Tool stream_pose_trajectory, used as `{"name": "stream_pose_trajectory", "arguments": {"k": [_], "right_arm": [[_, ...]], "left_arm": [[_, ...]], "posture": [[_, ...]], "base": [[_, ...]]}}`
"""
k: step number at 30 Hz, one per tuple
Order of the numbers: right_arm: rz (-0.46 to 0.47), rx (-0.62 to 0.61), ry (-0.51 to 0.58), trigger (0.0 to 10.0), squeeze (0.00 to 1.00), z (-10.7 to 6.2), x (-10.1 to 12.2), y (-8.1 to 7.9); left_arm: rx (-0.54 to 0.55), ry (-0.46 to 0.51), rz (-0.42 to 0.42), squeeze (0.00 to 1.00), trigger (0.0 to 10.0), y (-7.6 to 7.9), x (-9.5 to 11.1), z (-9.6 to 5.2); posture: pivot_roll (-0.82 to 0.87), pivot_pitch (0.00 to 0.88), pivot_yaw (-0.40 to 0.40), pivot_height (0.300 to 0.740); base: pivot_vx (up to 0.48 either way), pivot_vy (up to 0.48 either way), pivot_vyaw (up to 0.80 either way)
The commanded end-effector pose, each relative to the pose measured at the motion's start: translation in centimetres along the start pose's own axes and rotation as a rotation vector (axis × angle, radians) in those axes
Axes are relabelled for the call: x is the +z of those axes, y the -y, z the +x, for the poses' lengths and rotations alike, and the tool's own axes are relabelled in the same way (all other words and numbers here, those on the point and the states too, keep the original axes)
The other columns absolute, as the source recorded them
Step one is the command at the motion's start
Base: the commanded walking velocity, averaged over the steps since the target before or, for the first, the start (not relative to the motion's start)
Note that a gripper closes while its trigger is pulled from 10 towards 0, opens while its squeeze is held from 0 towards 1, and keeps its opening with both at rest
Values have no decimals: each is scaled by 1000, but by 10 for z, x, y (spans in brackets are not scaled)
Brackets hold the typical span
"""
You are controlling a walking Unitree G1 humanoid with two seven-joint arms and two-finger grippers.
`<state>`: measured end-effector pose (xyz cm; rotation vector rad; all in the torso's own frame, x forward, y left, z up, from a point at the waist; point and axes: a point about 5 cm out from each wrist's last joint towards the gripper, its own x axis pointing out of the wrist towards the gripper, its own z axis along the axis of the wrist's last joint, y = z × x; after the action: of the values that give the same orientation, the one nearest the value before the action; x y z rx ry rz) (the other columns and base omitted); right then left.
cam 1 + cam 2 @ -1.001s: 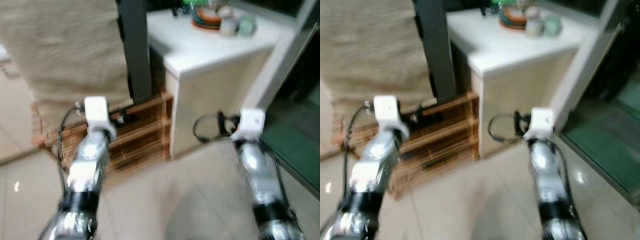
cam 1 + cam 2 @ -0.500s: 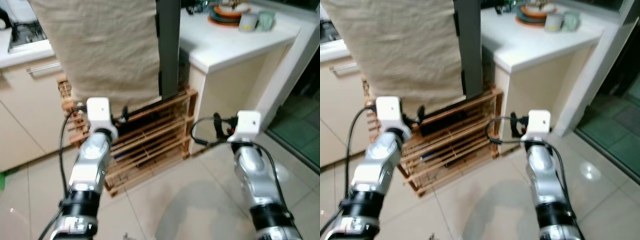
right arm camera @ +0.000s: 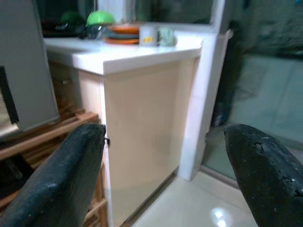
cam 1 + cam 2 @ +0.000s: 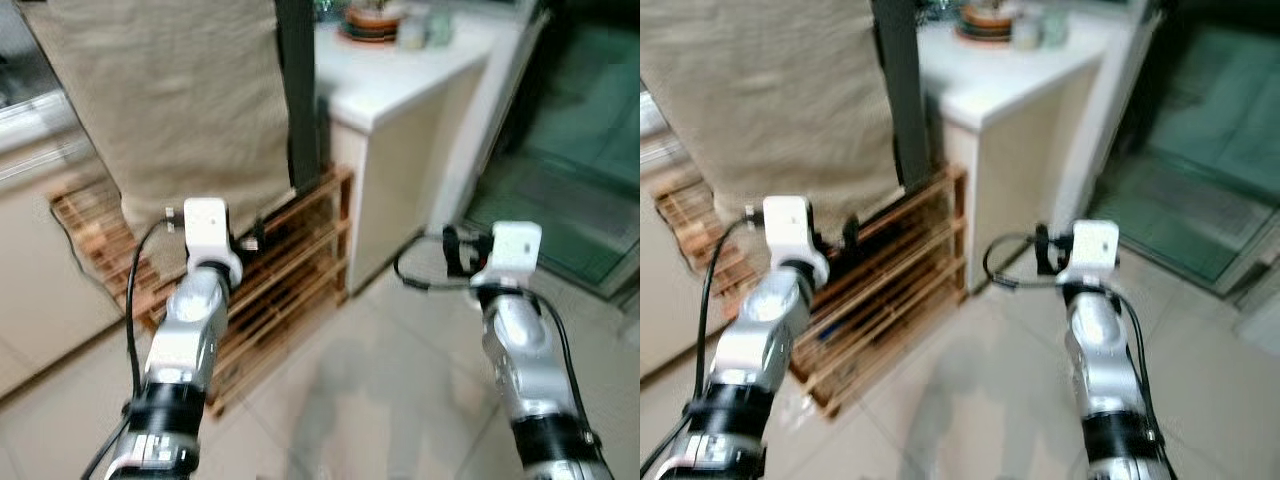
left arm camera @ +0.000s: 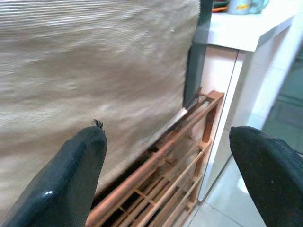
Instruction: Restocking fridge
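Both arms are raised in front of me over the tiled floor, with nothing in either gripper. My left gripper (image 5: 170, 156) is open, its fingers (image 5: 78, 165) spread wide toward a beige cloth (image 4: 170, 90) hanging above a low wooden slatted rack (image 4: 290, 260). My right gripper (image 3: 165, 156) is open too and faces the side of a white counter cabinet (image 3: 142, 127). A dark grey upright panel (image 4: 297, 90) stands between the cloth and the counter. My left arm (image 4: 190, 330) is in front of the rack, and my right arm (image 4: 520, 350) is further right.
On the white counter (image 4: 400, 80) sit stacked plates (image 4: 368, 22) and cups (image 4: 425, 30). A white frame post (image 4: 490, 120) edges a dark glass door (image 4: 570, 150) on the right. Pale cabinets (image 4: 40, 290) are at the left. Tiled floor (image 4: 380, 400) lies ahead.
The whole picture has shifted, so the camera has moved: more of the glass door now shows on the right. Both arms keep the same raised pose.
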<state>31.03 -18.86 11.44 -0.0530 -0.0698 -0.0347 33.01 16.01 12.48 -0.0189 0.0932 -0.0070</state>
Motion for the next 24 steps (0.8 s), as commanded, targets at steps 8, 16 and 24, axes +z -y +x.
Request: {"name": "stream_pose_trajectory", "arguments": {"k": [8,16,24], "right_arm": [[19,11,-2,10000,0,-2,-1,-5],[25,12,-8,10000,0,-1,-2,-5],[24,16,3,10000,0,-2,-1,-5]], "left_arm": [[-95,170,-58,0,10000,8,23,-12],[-132,186,-65,0,10000,15,24,-18],[-282,211,-58,0,10000,27,26,-31]], "posture": [[-56,0,59,740],[-49,0,55,740],[-47,0,51,740]], "base": [[0,473,-775],[0,452,-772],[0,197,-192]]}}
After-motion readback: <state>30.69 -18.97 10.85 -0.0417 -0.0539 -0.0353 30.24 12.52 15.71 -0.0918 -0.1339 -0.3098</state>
